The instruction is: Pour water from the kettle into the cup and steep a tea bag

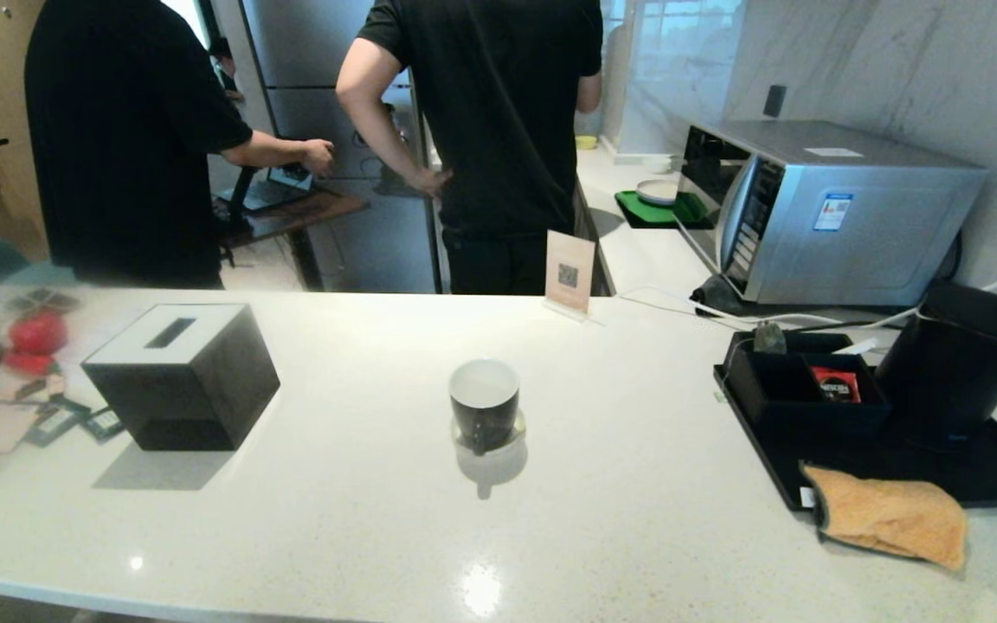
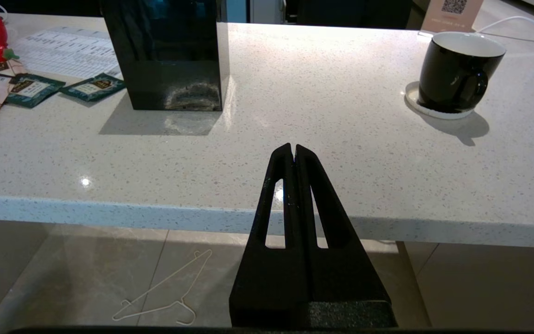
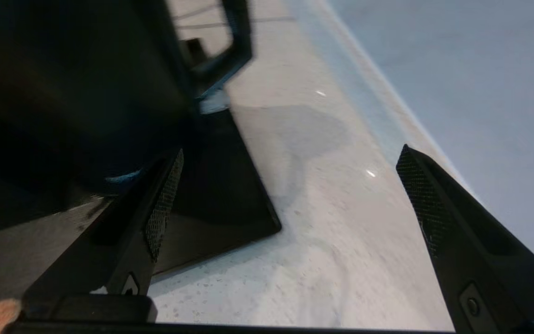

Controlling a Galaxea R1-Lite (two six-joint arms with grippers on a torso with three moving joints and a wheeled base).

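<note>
Kettle [image 1: 957,363] cut off at head view's right edge; its body blurred in right wrist view. Both persons [image 1: 481,130] cropped above shoulders. Far-left bench [image 1: 334,519] clutter blurred.

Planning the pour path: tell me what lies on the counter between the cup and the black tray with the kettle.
Nothing: in the head view, bare white counter runs from the cup to the tray holding the kettle.

Kitchen or pantry setting: white speckled stone counter [image 1: 360,510], steel microwave [image 1: 819,208] at 2 o'clock, tall fridge [image 1: 308,78] at 11 o'clock, marble wall [image 1: 897,61], two people standing behind.
</note>
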